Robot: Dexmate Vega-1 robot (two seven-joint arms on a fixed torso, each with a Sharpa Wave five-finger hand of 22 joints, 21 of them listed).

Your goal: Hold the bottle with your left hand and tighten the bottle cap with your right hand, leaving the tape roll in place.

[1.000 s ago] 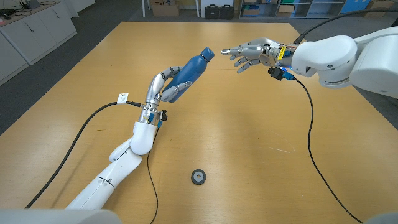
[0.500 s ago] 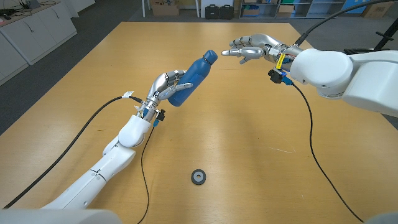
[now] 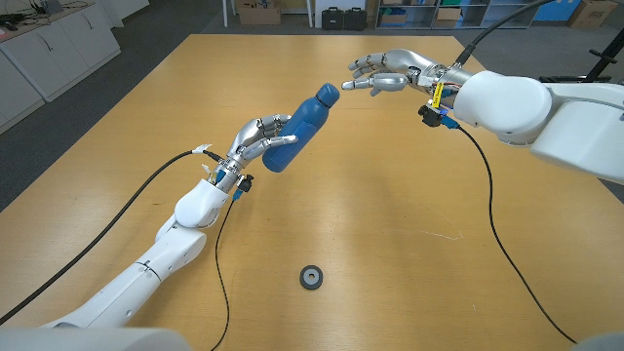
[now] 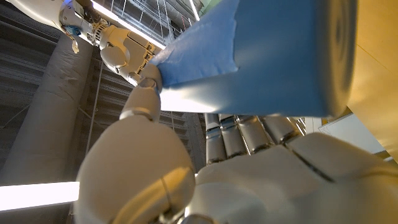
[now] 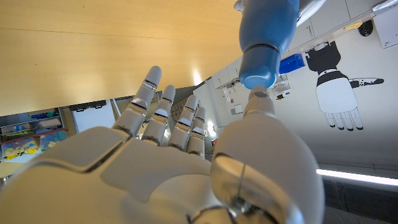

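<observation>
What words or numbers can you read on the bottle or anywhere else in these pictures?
No readable text in any view.
Blue bottle, held by the left hand: plain, no label showing.
White tag on the left wrist cable: too small to read.
Yellow tag by the right hand: too small to read.
Tape roll: no print visible.

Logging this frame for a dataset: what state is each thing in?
bottle: lifted off the table, tilted, cap end toward the right hand
bottle cap: on the bottle
left hand: grips the bottle's lower body
right hand: open, close to the cap
tape roll: flat on the table
</observation>
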